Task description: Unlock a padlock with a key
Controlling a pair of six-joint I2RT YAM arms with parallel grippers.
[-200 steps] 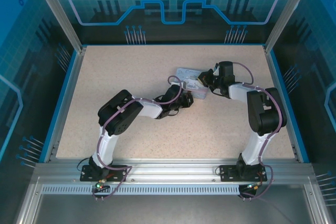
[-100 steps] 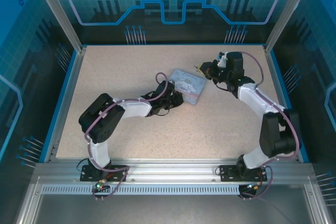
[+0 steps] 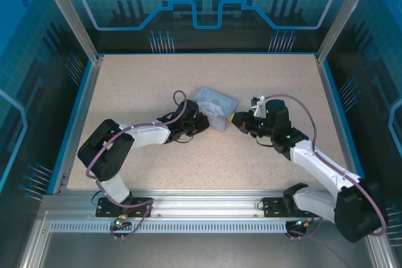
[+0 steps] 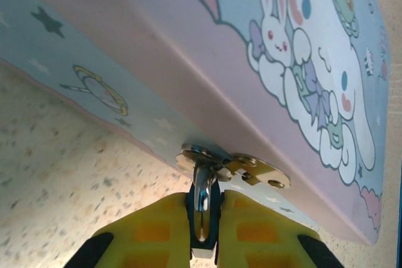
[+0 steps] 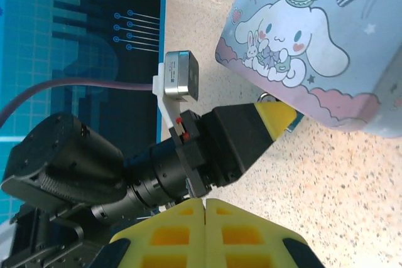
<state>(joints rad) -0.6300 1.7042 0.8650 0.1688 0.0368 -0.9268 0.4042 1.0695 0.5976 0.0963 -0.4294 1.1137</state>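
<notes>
Padlock (image 4: 201,200) half-hidden between left fingers (image 4: 151,238)

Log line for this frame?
left gripper: shut on padlock at hasp of tin | right gripper: shut, near tin

The left arm (image 3: 144,135) is folded low, forearm reaching toward 2 o'clock, and the left gripper (image 4: 205,208) is pinched on the padlock (image 4: 201,183). The right gripper (image 5: 205,204) is pressed finger to finger and aimed at 9 o'clock.
</notes>
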